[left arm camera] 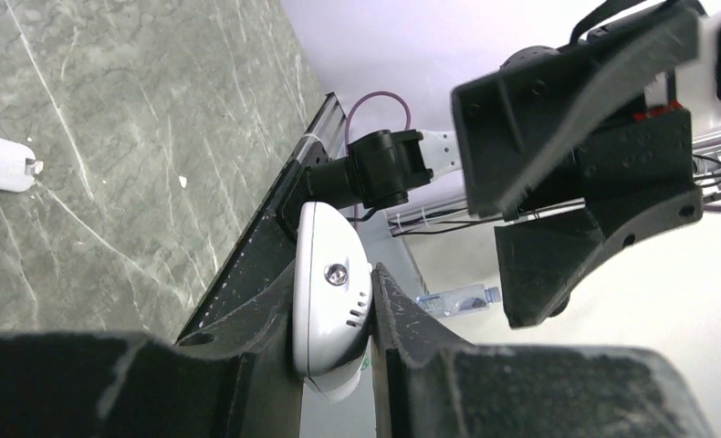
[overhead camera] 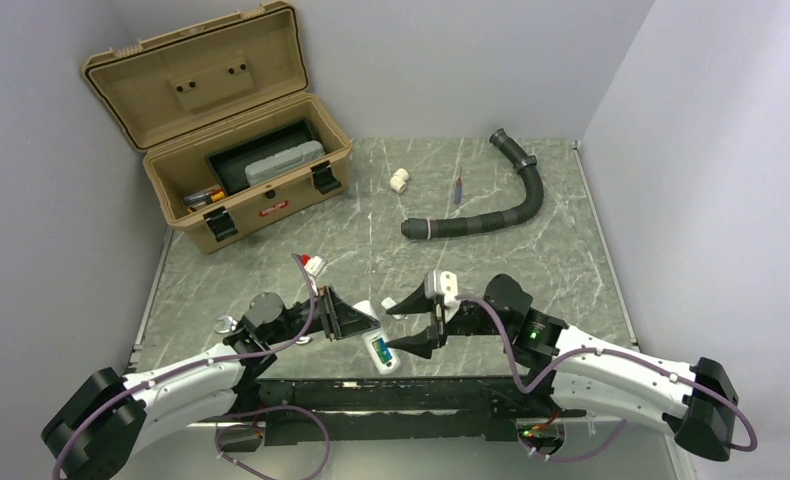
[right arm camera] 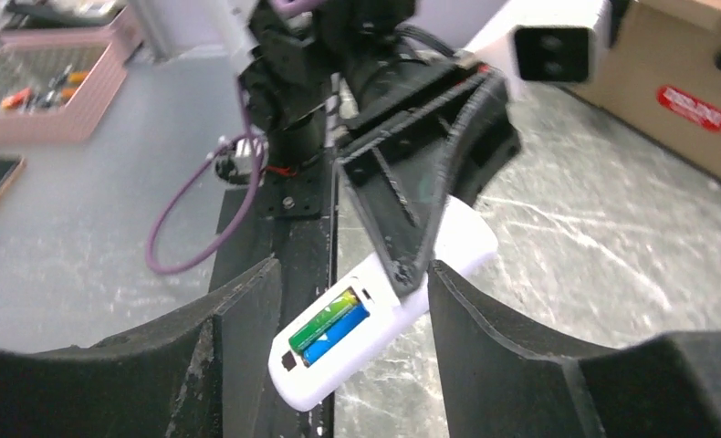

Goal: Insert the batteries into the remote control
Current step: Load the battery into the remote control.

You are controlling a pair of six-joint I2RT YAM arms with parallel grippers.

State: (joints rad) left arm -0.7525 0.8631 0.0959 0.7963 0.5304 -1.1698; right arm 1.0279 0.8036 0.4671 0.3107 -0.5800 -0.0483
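1. The left gripper (left arm camera: 334, 301) is clenched on the remote control (right arm camera: 462, 242), its fingers (left arm camera: 266, 338) pressing on the two long sides.
2. The remote is held up above the near edge of the table (overhead camera: 571, 260), between the two arms, with its back turned toward the right wrist camera.
3. The battery bay is uncovered, and both batteries (right arm camera: 331, 327) lie in it side by side, the green one next to the blue one.
4. The right gripper (right arm camera: 352, 274) is released, with its fingers spread on either side of the remote's battery end and a gap showing on each side.
5. A small white piece (left arm camera: 1, 173) lies on the table, apart from the remote.
6. Farther back are an open tan toolbox (overhead camera: 221, 150), a black hose (overhead camera: 491, 215) and a white pipe fitting (overhead camera: 399, 180).
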